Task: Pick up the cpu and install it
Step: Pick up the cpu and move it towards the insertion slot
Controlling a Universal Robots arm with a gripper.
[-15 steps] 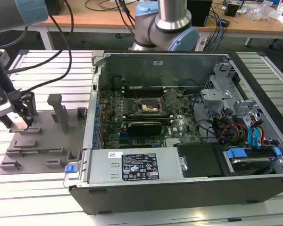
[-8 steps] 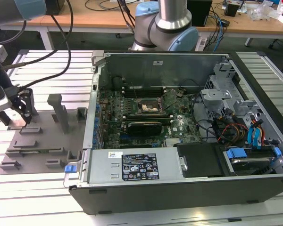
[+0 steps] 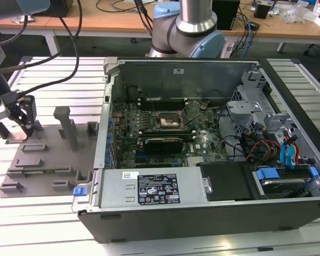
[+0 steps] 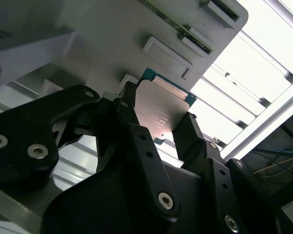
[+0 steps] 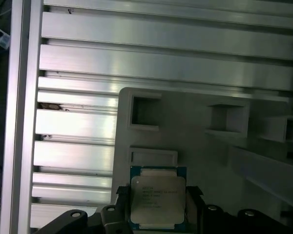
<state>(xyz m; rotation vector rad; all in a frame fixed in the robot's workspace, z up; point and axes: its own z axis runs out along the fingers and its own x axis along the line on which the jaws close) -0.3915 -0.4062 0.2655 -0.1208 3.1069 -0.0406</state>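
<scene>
Pick-up step in hand: gripper [image 3: 15, 131] hanging at exterior view's far left over grey tray [image 3: 48, 160], fingers clamping cpu [image 4: 161, 109] by opposite edges; socket [image 3: 168, 120] sitting mid-frame, well apart; judging thin chip needing firm, level hold

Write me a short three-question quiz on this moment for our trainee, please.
1. True or false: the cpu is already seated in the motherboard socket.
2. The gripper is above: A) the grey tray, B) the open computer case, C) the wooden desk.
3. Fill in: the cpu sits clamped between the gripper's two ____.
Key: 1 false; 2 A; 3 fingers.
</scene>
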